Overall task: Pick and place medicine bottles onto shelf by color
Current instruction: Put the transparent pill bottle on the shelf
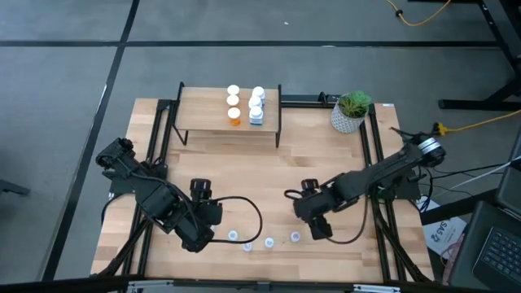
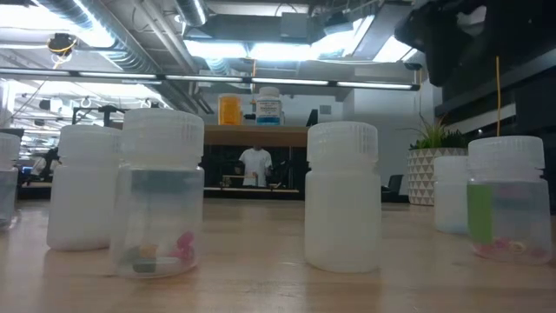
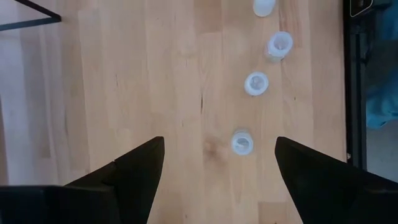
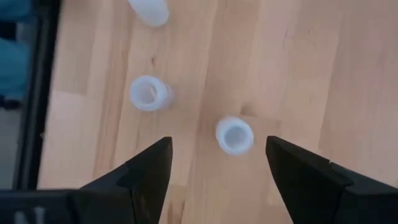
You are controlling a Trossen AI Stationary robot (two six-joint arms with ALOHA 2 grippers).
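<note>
The shelf [image 1: 199, 114] stands at the table's far middle. On it stand orange medicine bottles with white caps [image 1: 234, 116] and, beside them, white ones [image 1: 256, 116]. Several pale-blue vials [image 1: 269, 242] stand upright in a row near the table's front edge. My left gripper [image 3: 219, 142] hovers open above the row's left end, pointing steeply down at the leftmost vial [image 3: 242, 142]. My right gripper [image 4: 217, 140] hovers open above the row's right end, over another vial [image 4: 234, 135]. Both grippers are clear of the vials.
A white pot with a green plant [image 1: 350, 114] stands at the table's far right corner. Black frame rails [image 1: 376, 163] run along the table's left and right sides. Bare wood lies between the shelf and the vial row. In the low view the vials [image 2: 343, 196] stand close up.
</note>
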